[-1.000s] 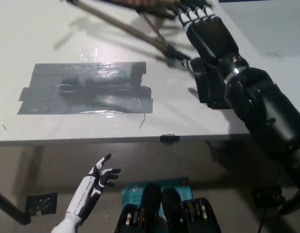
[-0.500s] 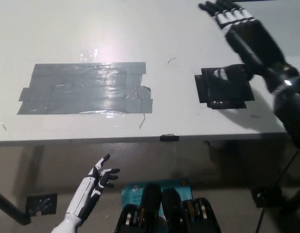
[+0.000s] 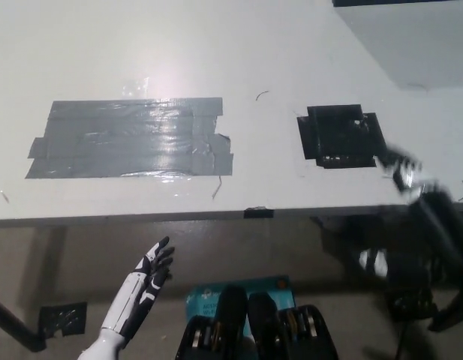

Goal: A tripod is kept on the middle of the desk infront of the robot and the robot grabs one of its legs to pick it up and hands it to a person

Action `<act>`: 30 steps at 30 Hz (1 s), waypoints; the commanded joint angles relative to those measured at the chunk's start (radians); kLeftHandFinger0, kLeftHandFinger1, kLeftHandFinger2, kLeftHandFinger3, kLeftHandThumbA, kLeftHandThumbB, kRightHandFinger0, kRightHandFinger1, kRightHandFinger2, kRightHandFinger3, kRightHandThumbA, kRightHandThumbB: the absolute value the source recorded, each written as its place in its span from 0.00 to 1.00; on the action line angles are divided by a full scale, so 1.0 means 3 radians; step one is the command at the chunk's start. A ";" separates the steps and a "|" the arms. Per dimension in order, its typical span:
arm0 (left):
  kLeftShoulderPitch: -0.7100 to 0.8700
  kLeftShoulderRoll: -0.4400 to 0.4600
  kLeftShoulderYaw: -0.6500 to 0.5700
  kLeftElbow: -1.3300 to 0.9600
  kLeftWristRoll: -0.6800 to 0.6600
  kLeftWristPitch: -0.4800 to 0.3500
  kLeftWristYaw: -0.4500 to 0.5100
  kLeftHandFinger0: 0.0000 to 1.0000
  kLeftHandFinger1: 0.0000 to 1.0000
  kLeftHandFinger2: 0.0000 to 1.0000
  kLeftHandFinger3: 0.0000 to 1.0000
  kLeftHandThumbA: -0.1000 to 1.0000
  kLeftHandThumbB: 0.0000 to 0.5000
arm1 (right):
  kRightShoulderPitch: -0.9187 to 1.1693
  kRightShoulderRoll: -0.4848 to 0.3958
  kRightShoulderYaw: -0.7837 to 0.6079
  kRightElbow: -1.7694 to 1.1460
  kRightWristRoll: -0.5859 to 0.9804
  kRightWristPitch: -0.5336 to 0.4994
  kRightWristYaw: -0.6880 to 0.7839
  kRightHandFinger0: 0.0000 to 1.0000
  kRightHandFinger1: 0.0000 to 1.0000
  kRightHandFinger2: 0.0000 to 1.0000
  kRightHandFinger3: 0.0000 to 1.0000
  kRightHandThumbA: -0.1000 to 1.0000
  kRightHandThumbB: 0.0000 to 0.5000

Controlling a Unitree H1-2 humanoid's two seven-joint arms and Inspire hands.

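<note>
No tripod shows anywhere in the head view. My black right hand [image 3: 411, 176] is a blurred shape at the desk's front right corner, low beside the edge, and nothing can be made out in it. My white left hand [image 3: 147, 279] rests open below the desk's front edge at the lower left, holding nothing.
The white desk [image 3: 276, 45] carries a wide patch of grey tape [image 3: 130, 139] on its left half and a square of black tape [image 3: 340, 135] on its right. A small black tab [image 3: 259, 213] sits on the front edge. A blue item [image 3: 208, 294] lies on the floor.
The tripod, at the desk's far edge one second ago, has left the view. My right arm rose, then swung down to the desk's front right corner. The left hand stayed put.
</note>
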 commanded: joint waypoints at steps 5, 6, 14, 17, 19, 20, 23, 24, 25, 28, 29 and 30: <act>0.0089 0.0089 0.0013 -0.0029 -0.0088 -0.0298 -0.0030 1.00 1.00 1.00 1.00 1.00 0.36 | 0.0412 0.0796 -0.0135 0.0883 0.1028 -0.0745 -0.0199 1.00 1.00 1.00 1.00 1.00 0.64; 0.0082 0.0091 0.0013 -0.0013 -0.0132 -0.0302 -0.0059 1.00 1.00 1.00 1.00 1.00 0.40 | 0.0405 0.0811 -0.0121 0.1006 0.1049 -0.0761 -0.0134 1.00 1.00 1.00 1.00 1.00 0.64; 0.0063 0.0046 0.0035 -0.0033 -0.0394 -0.0172 -0.0180 1.00 1.00 1.00 1.00 1.00 0.57 | 0.0328 0.0834 -0.0097 0.1446 0.1123 -0.0830 0.0059 1.00 1.00 1.00 1.00 1.00 0.64; 0.0061 0.0056 0.0035 -0.0008 -0.0338 -0.0240 -0.0144 1.00 1.00 1.00 1.00 1.00 0.57 | 0.0338 0.0819 -0.0086 0.1489 0.1161 -0.0842 0.0091 1.00 1.00 1.00 1.00 1.00 0.62; 0.0064 0.0056 0.0037 -0.0008 -0.0333 -0.0241 -0.0138 1.00 1.00 1.00 1.00 1.00 0.58 | 0.0341 0.0817 -0.0084 0.1504 0.1181 -0.0853 0.0103 1.00 1.00 1.00 1.00 1.00 0.61; 0.0066 0.0050 0.0046 -0.0002 -0.0330 -0.0250 -0.0123 1.00 1.00 1.00 1.00 1.00 0.58 | 0.0339 0.0814 -0.0075 0.1525 0.1197 -0.0878 0.0113 1.00 1.00 1.00 1.00 1.00 0.60; 0.0064 0.0034 0.0057 -0.0008 -0.0285 -0.0271 -0.0077 1.00 1.00 1.00 1.00 1.00 0.57 | 0.0340 0.0805 -0.0066 0.1542 0.1206 -0.0896 0.0128 1.00 1.00 1.00 1.00 1.00 0.60; 0.0060 0.0027 0.0058 -0.0007 -0.0260 -0.0288 -0.0057 1.00 1.00 1.00 1.00 1.00 0.57 | 0.0341 0.0800 -0.0066 0.1548 0.1205 -0.0907 0.0132 1.00 1.00 1.00 1.00 1.00 0.60; 0.0048 0.0025 0.0064 0.0004 -0.0224 -0.0316 -0.0029 1.00 1.00 1.00 1.00 1.00 0.55 | 0.0331 0.0794 -0.0070 0.1560 0.1214 -0.0934 0.0137 1.00 1.00 1.00 1.00 1.00 0.60; 0.0030 0.0019 0.0084 0.0014 -0.0204 -0.0346 0.0005 1.00 1.00 1.00 1.00 1.00 0.55 | 0.0315 0.0792 -0.0075 0.1532 0.1217 -0.0912 0.0138 1.00 1.00 1.00 1.00 1.00 0.61; 0.0028 0.0018 0.0087 0.0012 -0.0194 -0.0352 0.0013 1.00 1.00 1.00 1.00 1.00 0.52 | 0.0314 0.0789 -0.0075 0.1523 0.1224 -0.0902 0.0142 1.00 1.00 1.00 1.00 1.00 0.63; 0.0028 0.0018 0.0087 0.0012 -0.0194 -0.0352 0.0013 1.00 1.00 1.00 1.00 1.00 0.52 | 0.0314 0.0789 -0.0075 0.1523 0.1224 -0.0902 0.0142 1.00 1.00 1.00 1.00 1.00 0.63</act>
